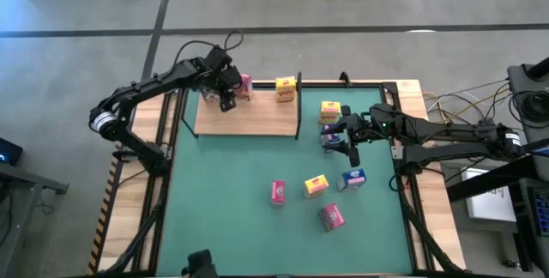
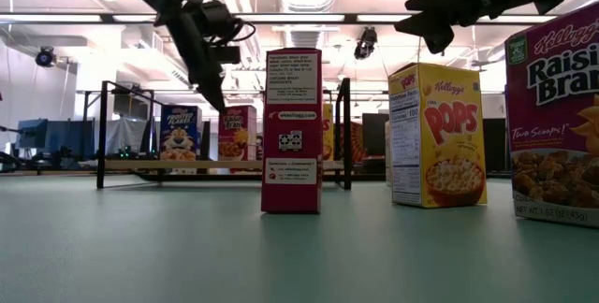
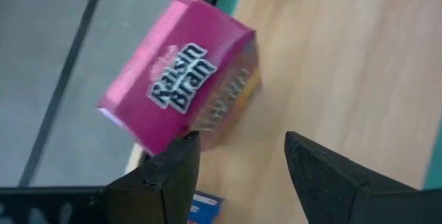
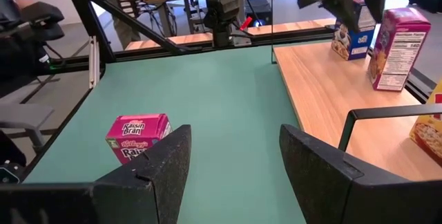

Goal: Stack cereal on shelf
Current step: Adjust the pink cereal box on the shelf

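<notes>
The light-wood shelf (image 1: 249,119) stands at the table's far side. On it stand a pink box (image 1: 246,87), a yellow box (image 1: 286,90) and a blue box (image 2: 178,133). My left gripper (image 1: 226,96) hovers open and empty over the shelf, just beside the pink Raisin Bran box (image 3: 183,79). My right gripper (image 1: 345,137) is open and empty, raised above the mat near a blue box (image 1: 330,139) and a yellow box (image 1: 330,111). Several more boxes stand on the green mat: pink (image 1: 277,192), yellow (image 1: 315,185), blue (image 1: 352,178) and pink (image 1: 333,217).
The shelf's thin black frame posts (image 1: 298,106) rise at its edges, close to my right gripper's side. The green mat (image 1: 223,201) has free room at its near left. In the low view the near boxes (image 2: 437,135) stand in front of the shelf.
</notes>
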`<state>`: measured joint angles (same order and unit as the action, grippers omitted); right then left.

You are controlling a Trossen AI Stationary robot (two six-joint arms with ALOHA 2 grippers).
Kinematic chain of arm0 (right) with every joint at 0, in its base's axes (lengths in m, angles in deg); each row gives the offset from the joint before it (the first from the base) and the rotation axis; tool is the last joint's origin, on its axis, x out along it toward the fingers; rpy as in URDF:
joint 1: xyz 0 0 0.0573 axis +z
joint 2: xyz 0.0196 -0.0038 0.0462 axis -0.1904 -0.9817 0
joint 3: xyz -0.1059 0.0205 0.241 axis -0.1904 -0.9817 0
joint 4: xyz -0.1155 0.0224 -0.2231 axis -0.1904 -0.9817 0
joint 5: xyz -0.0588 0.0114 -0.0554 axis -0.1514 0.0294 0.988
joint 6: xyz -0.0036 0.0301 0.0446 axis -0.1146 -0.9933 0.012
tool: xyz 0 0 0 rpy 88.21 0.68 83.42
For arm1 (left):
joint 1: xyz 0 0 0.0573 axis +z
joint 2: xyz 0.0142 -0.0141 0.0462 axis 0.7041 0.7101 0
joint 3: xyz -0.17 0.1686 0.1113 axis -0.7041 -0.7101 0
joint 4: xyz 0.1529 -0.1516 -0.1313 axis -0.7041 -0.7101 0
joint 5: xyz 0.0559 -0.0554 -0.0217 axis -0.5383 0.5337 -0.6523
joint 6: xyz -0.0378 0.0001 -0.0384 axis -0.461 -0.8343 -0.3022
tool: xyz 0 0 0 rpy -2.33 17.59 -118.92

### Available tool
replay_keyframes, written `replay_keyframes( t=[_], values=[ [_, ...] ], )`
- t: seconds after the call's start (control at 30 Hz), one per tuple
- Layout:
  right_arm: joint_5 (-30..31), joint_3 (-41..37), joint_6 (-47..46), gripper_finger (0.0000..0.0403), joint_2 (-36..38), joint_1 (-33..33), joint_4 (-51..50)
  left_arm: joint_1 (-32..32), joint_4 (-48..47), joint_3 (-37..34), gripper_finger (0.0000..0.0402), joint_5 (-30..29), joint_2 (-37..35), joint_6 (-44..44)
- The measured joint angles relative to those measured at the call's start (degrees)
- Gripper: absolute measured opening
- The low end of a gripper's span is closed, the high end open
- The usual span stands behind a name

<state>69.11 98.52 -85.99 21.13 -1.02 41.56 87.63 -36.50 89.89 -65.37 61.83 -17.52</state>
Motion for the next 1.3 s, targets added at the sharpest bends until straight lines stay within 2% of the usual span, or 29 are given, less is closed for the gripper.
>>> replay_keyframes(
  t=[0.2, 0.4, 0.47, 0.57, 0.63, 0.83, 1.0, 1.07, 1.3],
  values=[
    [0.1, 0.0, 0.1, 0.0209, 0.0, 0.0, 0.0, -1.0, -4.1, 1.3, 0.019, 4.2, -0.2, -1.4],
    [4.2, 0.0, 0.1, 0.0209, 0.0, 0.0, 0.0, -1.7, -3.6, 7.9, 0.019, 5.5, -0.3, 2.0],
    [4.6, 0.0, 0.1, 0.0209, 0.0, 0.0, 0.0, -1.2, -1.4, 10.4, 0.019, 2.8, -0.3, 3.1],
    [4.5, 0.0, 0.1, 0.0209, 0.0, 0.0, 0.0, 0.1, 1.3, 13.2, 0.0184, -5.6, 0.1, 6.0],
    [4.5, 0.0, 0.1, 0.0209, 0.0, 0.0, 0.0, 1.6, 3.0, 14.4, 0.0168, -8.9, 1.1, 7.5],
    [4.5, 0.0, 0.0, 0.0209, 0.0, 0.0, 0.0, 6.9, 3.7, 15.0, 0.0085, -6.1, 6.3, 8.0],
    [4.5, 0.0, 0.0, 0.0209, 0.0, 0.0, 0.0, 8.8, 2.5, 15.0, 0.0015, -6.2, 11.9, 5.8],
    [4.5, 0.0, 0.0, 0.0209, 0.0, 0.0, 0.0, 8.7, 1.2, 15.0, 0.0004, -6.1, 13.3, 5.3],
    [4.5, 0.0, 0.2, 0.0209, 0.0, 0.0, 0.0, 6.8, -2.6, 15.0, 0.0012, -6.1, 13.7, 0.8]
  ],
)
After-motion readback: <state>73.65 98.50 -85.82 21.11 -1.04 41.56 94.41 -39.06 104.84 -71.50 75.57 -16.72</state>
